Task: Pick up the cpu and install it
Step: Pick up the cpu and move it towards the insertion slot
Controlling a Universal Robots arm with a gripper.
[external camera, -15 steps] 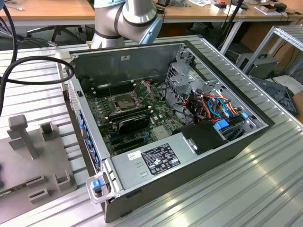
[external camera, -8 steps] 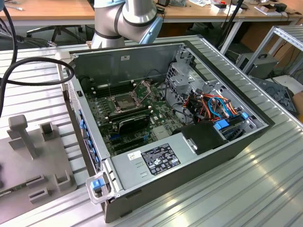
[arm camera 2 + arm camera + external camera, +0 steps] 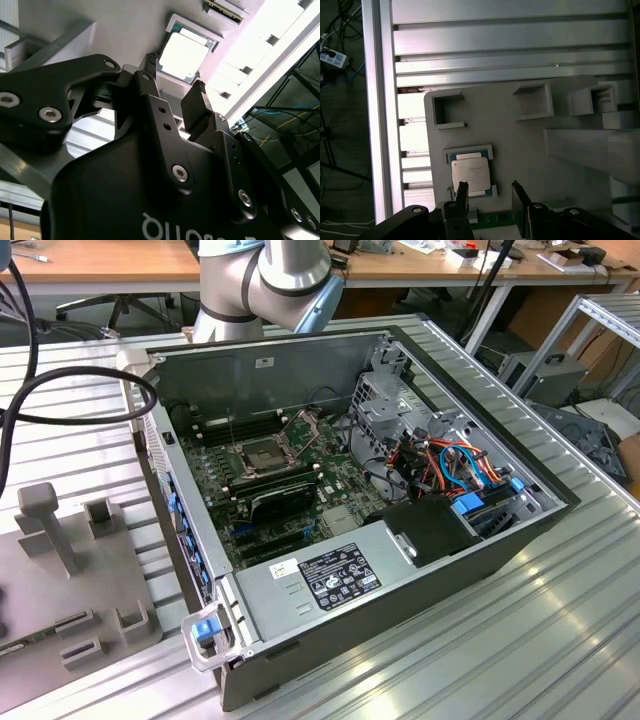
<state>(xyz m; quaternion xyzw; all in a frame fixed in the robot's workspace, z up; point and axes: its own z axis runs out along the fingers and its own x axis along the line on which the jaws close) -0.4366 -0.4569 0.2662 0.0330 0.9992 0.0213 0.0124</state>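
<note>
The cpu (image 3: pixel 470 172) is a small square chip with a pale metal top, lying flat in a framed pocket of a grey fixture plate (image 3: pixel 520 145). In the second wrist view the cpu (image 3: pixel 182 54) lies just beyond the fingertips. My gripper (image 3: pixel 490 197) hangs above the plate, open, with nothing between its two black fingers (image 3: pixel 461 195). One finger stands over the chip's edge and the other is off to its side. In the second wrist view the gripper (image 3: pixel 175 80) is apart from the chip. The motherboard's socket (image 3: pixel 262 453) sits in the opened computer case (image 3: pixel 480 560).
The fixture plate (image 3: pixel 60 570) carries an upright post (image 3: pixel 55 520) and several small walled pockets (image 3: pixel 532 100). It rests on a ribbed aluminium table (image 3: pixel 560 640). A thick black cable (image 3: pixel 90 405) loops beside the case. The arm's grey joint (image 3: pixel 265 280) stands behind the case.
</note>
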